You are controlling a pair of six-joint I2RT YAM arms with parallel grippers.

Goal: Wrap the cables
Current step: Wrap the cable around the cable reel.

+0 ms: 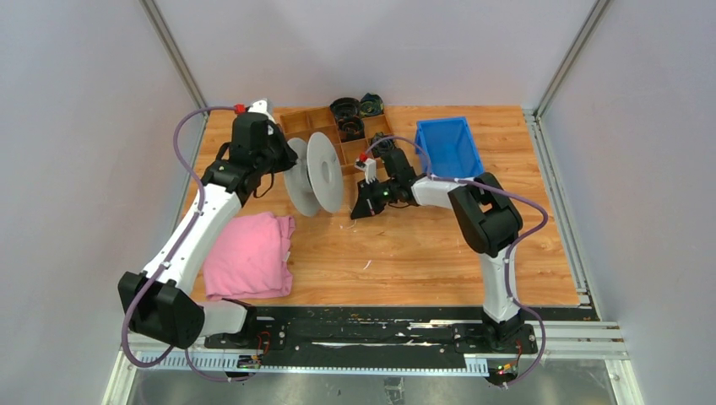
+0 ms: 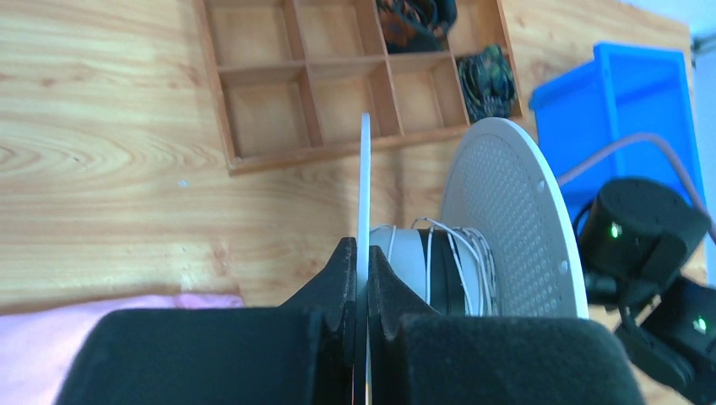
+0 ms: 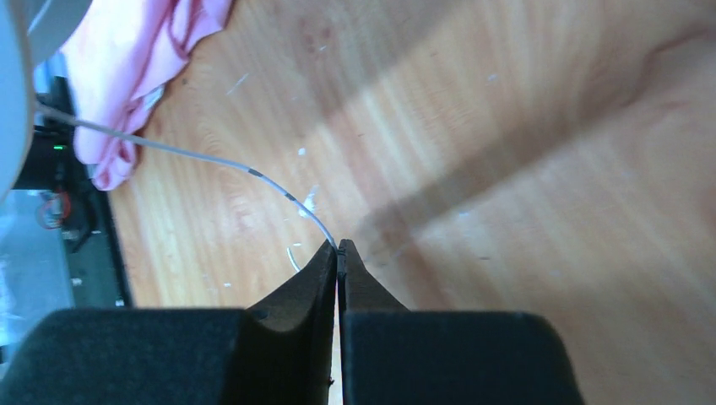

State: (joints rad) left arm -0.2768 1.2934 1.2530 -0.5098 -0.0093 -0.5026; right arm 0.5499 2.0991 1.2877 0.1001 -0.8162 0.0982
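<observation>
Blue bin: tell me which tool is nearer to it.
Right. The right tool, shut on the cable, sits off the blue bin's near-left corner. The left tool clamps the spool's left flange, on the far side of the spool from the bin.

The matt black right gripper [image 3: 339, 247] pinches a smooth, pale grey cable [image 3: 253, 172] with dark bands. The left gripper [image 2: 360, 253] clamps a matt white plastic spool [image 2: 515, 219], its far disc finely perforated. Beyond those jaws lie a bare-wood tray [image 2: 262, 114] and a glossy blue plastic bin [image 2: 625, 93]. Past the right jaws, soft pink cloth [image 3: 160, 51] rests on the grained wooden table [image 3: 507, 169].
</observation>
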